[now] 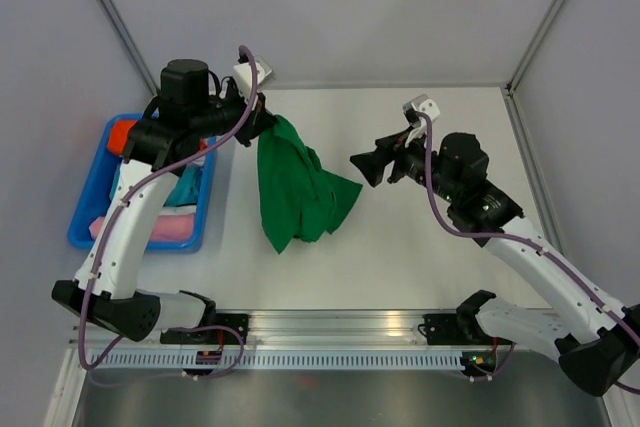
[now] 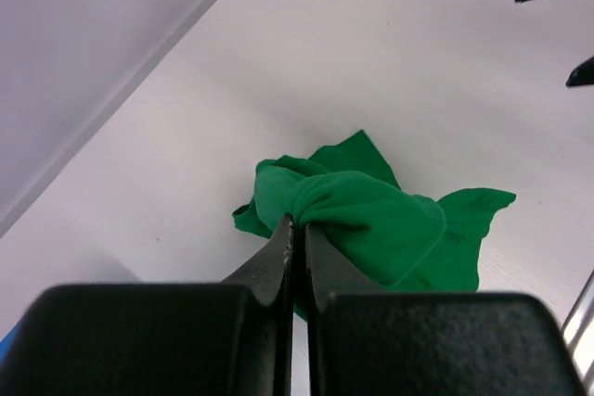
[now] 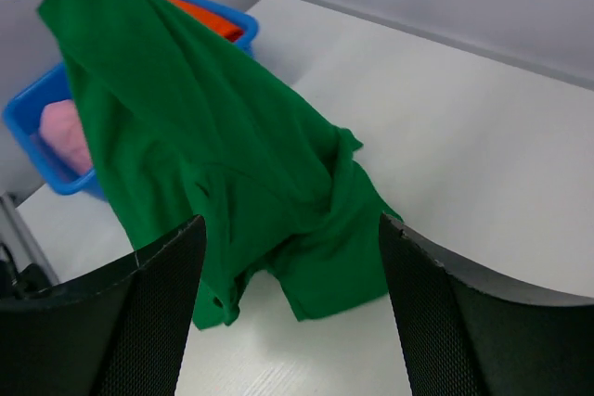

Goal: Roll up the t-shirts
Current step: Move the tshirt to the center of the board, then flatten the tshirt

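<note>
The left gripper has its two fingers pressed tight together on a bunch of the green t-shirt. It holds the top of the shirt up in the air near the back of the table. The rest hangs down, and the bottom hangs free above the white top. The right gripper has its fingers spread wide and holds nothing. It points at the shirt from the side, near the loose edge but not touching it.

I think this is the early part of the job. The shirt is out over the table but not laid flat, and no rolling is done yet. Next, the right gripper needs to catch a free corner, so both arms can pull the shirt open and lay it down smooth.

Only the left wrist view shows the pinch up close. From above, the fingers are hard to make out. The top view shows both arms at once, plus a blue bin on the left with orange, teal and pink cloth in it. The right wrist view shows the shirt hanging like a curtain, with the bin behind it.
</note>
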Robot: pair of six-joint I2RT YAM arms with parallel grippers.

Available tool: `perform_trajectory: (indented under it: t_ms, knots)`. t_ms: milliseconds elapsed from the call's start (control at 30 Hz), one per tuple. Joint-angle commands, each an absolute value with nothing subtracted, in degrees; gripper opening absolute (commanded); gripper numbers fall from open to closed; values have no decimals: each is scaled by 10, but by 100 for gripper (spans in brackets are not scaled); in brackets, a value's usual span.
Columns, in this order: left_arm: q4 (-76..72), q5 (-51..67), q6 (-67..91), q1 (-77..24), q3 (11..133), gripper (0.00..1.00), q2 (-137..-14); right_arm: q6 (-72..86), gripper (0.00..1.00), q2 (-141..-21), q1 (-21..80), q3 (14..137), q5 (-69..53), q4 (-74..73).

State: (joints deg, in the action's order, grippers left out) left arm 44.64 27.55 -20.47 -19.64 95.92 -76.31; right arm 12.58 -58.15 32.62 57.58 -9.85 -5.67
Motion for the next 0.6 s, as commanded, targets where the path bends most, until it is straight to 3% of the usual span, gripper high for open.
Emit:
perform_trajectory:
  t_ms: [0,167,467,567]
  knots:
    - [469,315,-175,-196,965,2,-768,122,81,-589,357,595,-153,-8]
    - [468,320,-174,-196,947,2,-772,176,83,-626,393,542,-140,84]
    - [468,323,-176,-196,931,2,-766,139,87,-768,436,529,-87,60]
    - [468,320,-183,-196,924,2,-763,140,79,-793,436,516,-73,71]
